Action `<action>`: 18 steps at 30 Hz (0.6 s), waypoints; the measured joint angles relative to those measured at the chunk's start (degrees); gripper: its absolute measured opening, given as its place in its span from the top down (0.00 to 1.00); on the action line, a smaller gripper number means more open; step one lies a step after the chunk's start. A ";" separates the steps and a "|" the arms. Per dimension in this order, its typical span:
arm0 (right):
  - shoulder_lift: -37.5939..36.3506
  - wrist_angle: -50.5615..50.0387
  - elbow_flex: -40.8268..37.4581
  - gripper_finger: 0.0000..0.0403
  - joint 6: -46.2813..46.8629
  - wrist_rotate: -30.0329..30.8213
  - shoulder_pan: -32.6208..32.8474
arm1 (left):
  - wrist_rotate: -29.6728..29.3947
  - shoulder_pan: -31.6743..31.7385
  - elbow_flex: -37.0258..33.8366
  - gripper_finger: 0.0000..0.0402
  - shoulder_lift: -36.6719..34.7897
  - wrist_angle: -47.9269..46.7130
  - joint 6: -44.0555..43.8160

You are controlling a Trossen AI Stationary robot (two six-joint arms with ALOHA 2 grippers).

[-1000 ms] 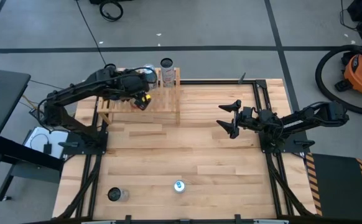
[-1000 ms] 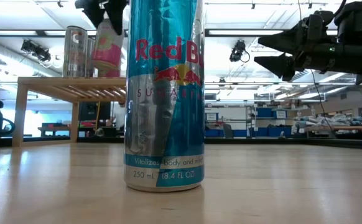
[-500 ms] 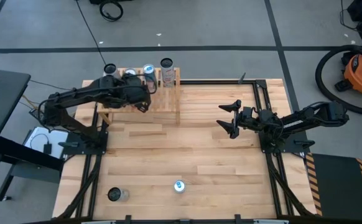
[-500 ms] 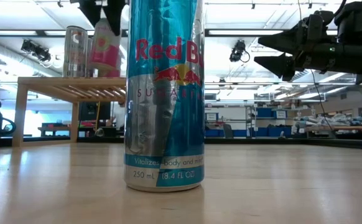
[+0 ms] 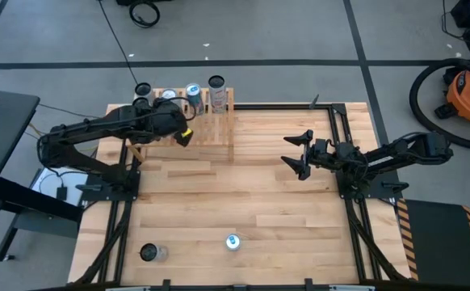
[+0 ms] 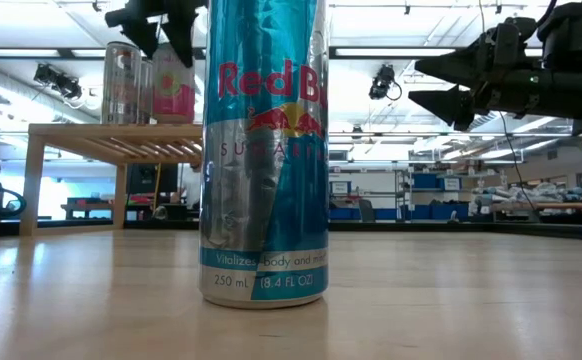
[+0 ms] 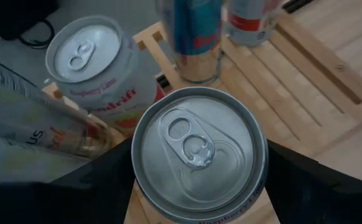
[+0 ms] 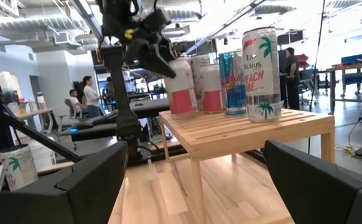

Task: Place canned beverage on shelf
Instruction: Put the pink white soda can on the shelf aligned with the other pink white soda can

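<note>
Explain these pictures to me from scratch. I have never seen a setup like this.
This is a robot with two dark arms at a wooden table. Each arm ends in two fingers for grasping.

One picture looks straight down from above. One looks level across the tabletop. The other two come from cameras on the arms' wrists.

At the back of the table stands a low slatted wooden shelf with several drink cans on it. A blue can stands near the table's front edge, right in front of the low camera, so it looks huge there. Another can stands near the front left corner.

The left gripper hangs over the shelf, its fingers closed around a pink can that it still holds. The right gripper waits open and empty over the table's right side.
</note>
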 joint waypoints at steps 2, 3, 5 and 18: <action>-0.02 0.08 0.00 0.04 -0.01 0.02 -0.02 | 0.18 0.51 -1.83 0.25 -0.64 1.00 0.53; 0.00 0.08 0.00 0.04 0.00 0.00 0.00 | 0.57 0.79 -2.45 0.25 -0.82 1.63 1.48; 0.00 0.12 0.00 0.04 0.01 0.02 -0.01 | 0.78 1.23 -2.66 0.25 -0.73 2.61 2.73; 0.00 0.15 0.00 0.04 0.01 0.02 -0.01 | -0.69 2.35 -2.68 0.25 -0.37 2.44 3.04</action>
